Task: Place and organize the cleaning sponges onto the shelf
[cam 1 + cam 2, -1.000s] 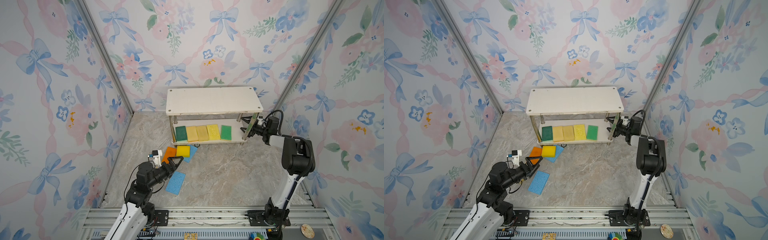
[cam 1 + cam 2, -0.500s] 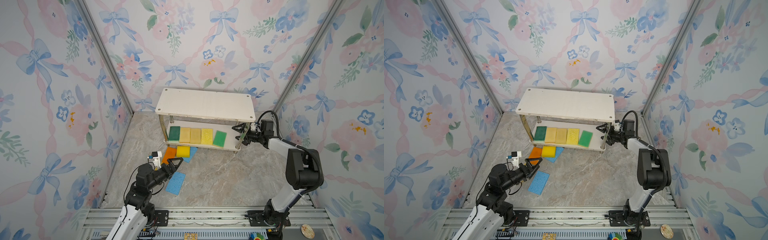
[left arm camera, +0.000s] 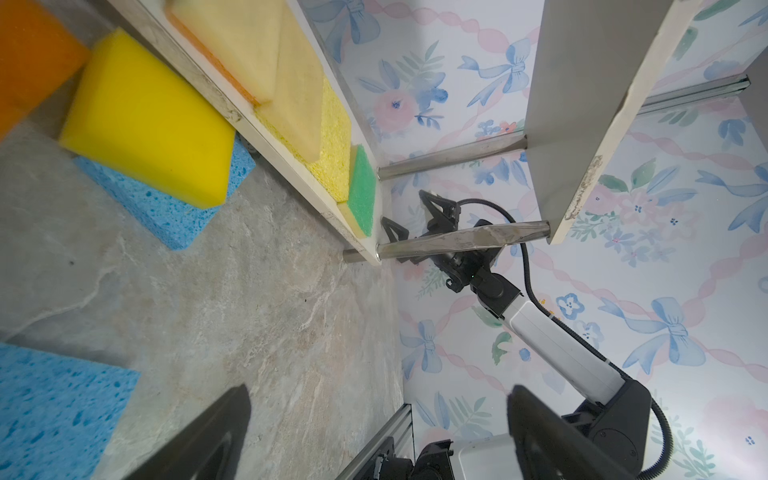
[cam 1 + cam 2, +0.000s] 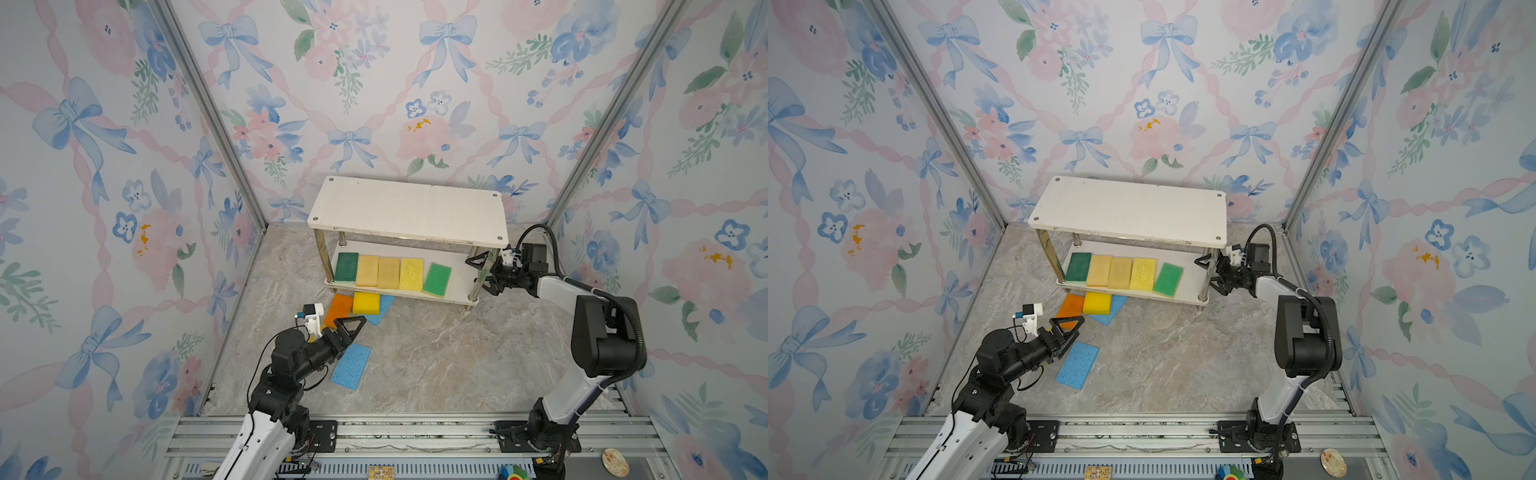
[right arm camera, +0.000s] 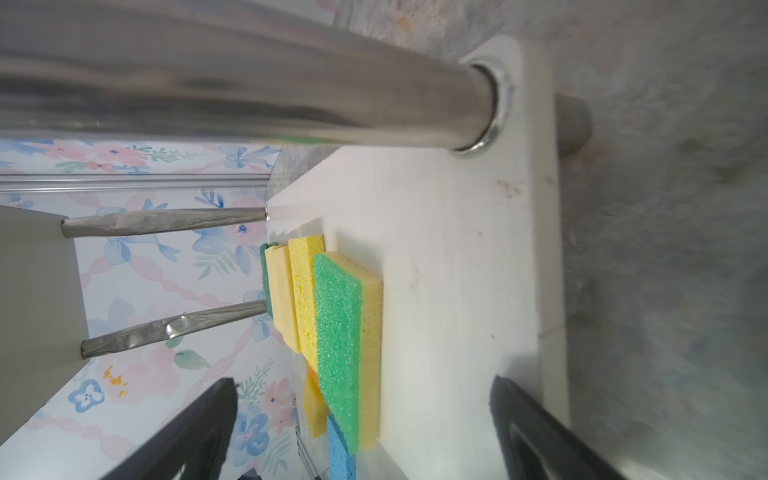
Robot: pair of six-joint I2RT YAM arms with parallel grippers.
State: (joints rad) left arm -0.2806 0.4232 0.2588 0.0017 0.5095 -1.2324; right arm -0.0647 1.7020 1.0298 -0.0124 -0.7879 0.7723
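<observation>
The blue sponge (image 4: 351, 365), seemingly light and squashy, lies flat on the desk (image 4: 415, 353) just beside the left end effector (image 4: 353, 332); pinch across its narrow width. Both end effectors gape empty, the right end effector (image 4: 478, 274) beside the shelf (image 4: 407, 208).

In both top views the shelf (image 4: 409, 208) is topped by a bare board, with open air above it. Its lower board (image 4: 459, 280) is taken up from the left by a row of five sponges (image 4: 389, 272); only the right end is left free, and access there is crowded by the front right leg (image 4: 476, 289) and the wide-spread right gripper (image 4: 476, 276) just beside it. The floor (image 4: 449, 361) at centre and lower right is left clear. Left of centre it is blocked by an orange sponge (image 4: 338, 309), a yellow sponge (image 4: 366, 303), two blue sponges (image 4: 351, 365) and the left gripper (image 4: 352, 327).
</observation>
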